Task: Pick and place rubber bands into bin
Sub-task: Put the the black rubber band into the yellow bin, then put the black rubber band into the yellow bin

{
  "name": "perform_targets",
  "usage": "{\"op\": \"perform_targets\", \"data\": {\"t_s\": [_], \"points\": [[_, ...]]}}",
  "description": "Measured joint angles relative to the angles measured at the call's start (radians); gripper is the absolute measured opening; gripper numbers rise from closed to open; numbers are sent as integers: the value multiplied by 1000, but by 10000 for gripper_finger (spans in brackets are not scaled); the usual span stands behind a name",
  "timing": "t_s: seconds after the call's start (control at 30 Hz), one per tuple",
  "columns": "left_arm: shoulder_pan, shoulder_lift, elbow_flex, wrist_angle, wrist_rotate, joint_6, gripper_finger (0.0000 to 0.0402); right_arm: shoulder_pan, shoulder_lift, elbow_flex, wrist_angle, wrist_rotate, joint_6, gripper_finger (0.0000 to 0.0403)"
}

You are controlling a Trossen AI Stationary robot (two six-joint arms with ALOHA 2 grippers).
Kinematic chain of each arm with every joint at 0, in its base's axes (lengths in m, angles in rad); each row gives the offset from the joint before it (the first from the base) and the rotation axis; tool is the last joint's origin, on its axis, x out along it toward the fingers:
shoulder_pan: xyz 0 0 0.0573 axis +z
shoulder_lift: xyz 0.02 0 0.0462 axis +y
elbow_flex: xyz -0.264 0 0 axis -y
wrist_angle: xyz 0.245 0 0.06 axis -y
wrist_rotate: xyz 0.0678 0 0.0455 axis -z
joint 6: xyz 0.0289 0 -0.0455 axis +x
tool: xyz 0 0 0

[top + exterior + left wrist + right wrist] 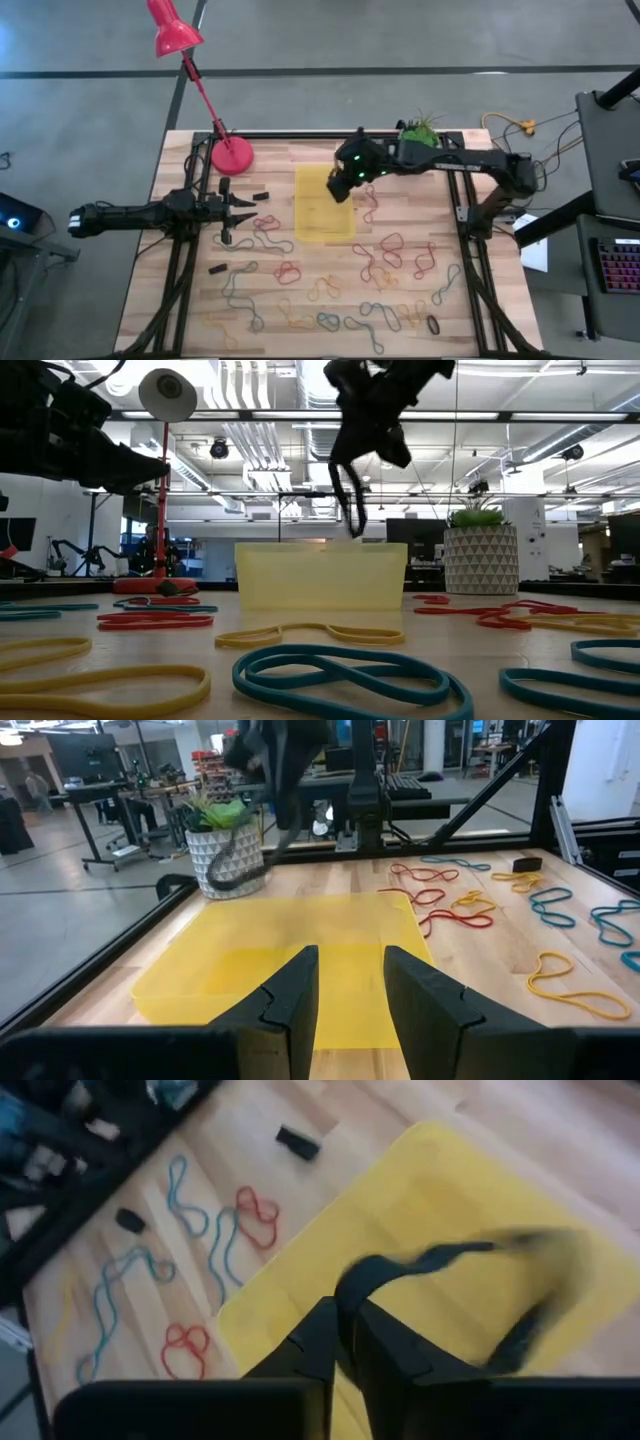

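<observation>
While dangling, black rubber band (450,1270) (looped) sits between right gripper (345,1342) fingers.

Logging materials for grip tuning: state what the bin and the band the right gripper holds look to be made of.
The bin: probably thin translucent yellow plastic, smooth; light glows through its wall in the low view.
The black rubber band held by the right gripper: likely rubber, matte; it hangs limp and curved over the bin.
</observation>
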Motion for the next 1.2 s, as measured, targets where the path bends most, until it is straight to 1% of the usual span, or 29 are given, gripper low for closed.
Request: {"op": "perform_targets", "data": {"t_s": [0.1,0.23,0.33,0.4,0.43,0.47,0.53,0.7,0.73,0.77,0.8,0.9,0.97,1.07,1.13,1.2], "points": [[0,2,0,0,0,0,101,7,58,39,-10,-9,2,73],[0,1,0,-1,0,0,101,37,118,81,-27,-49,23,132],[0,1,0,1,-1,19,101,66,121,94,-29,-49,-25,171],[0,1,0,18,-9,51,101,79,100,98,-24,-23,-56,189],[0,1,0,28,-6,24,101,88,86,100,-28,-4,-70,196],[-1,2,0,44,-4,-43,101,95,72,100,-31,20,-81,201],[-2,2,0,101,-8,-252,101,109,43,100,-44,69,-94,206],[-1,-1,0,306,-11,-905,101,123,-18,100,-109,164,-82,206],[-1,-2,0,344,-21,-987,101,123,-24,100,-117,171,-81,206],[0,-2,0,373,-46,-1025,101,123,-27,100,-121,176,-81,206],[1,-1,0,394,-75,-1030,101,122,-29,100,-121,176,-80,205],[1,1,0,431,-179,-954,101,125,-31,100,-121,173,-78,205],[1,-1,0,447,-224,-946,101,126,-31,100,-121,172,-78,205],[0,0,0,540,-266,-926,101,123,-30,100,-121,173,-78,205],[1,1,0,580,-289,-867,101,123,-28,100,-121,173,-79,205],[0,2,6,606,-258,-817,101,124,-28,99,-122,173,-81,205]]}}
